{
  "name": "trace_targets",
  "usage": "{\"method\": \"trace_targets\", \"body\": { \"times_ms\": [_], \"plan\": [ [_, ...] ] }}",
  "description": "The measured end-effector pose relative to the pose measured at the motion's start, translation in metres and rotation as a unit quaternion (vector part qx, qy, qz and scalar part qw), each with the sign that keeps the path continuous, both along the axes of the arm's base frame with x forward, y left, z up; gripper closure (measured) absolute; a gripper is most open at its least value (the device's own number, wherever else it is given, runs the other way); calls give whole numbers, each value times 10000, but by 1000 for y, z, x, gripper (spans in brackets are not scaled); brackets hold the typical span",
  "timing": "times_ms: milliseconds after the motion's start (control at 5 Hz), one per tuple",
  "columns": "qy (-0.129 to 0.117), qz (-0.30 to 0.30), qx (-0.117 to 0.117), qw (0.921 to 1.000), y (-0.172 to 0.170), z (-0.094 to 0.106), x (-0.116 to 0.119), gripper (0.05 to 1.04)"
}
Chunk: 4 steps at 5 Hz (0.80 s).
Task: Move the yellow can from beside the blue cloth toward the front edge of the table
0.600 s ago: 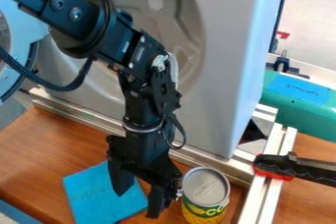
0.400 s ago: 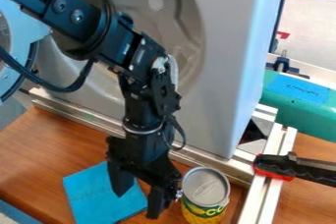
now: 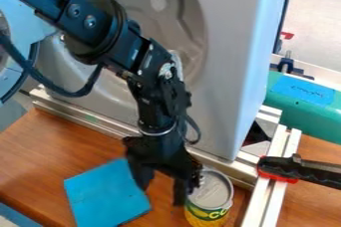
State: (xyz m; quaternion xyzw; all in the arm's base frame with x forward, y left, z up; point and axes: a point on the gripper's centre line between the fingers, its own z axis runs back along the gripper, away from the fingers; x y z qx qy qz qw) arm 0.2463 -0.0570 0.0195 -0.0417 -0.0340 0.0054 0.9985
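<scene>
Spread open and empty, the pincer (image 3: 161,196) points down over the counter (image 3: 60,141), one finger beside the blue cloth (image 3: 106,196), the other against or just beside the can (image 3: 210,196). I cannot tell whether they touch. The can stands upright on its base near the corner of the metal rails (image 3: 272,171), lid up. The cloth lies flat near the counter's lower-left edge. A red-and-black clamp (image 3: 299,170) sits across the rails, presumably to keep them from shifting.

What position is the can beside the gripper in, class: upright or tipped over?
Upright: the can shows its round silver lid on top, with yellow label below.
</scene>
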Motion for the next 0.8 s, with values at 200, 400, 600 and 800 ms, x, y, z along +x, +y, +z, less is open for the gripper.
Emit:
{"method": "trace_targets", "body": {
  "times_ms": [200, 400, 600, 800],
  "plan": [
    [-268, 123, -85, 9995, -4, -10, 17, 83],
    [-487, 295, 24, 9984, -12, -28, 34, 84],
    [-546, 406, 74, 9977, -15, -41, 48, 83],
    [-547, 605, 48, 9967, -17, -45, 56, 83]
  ]
}}
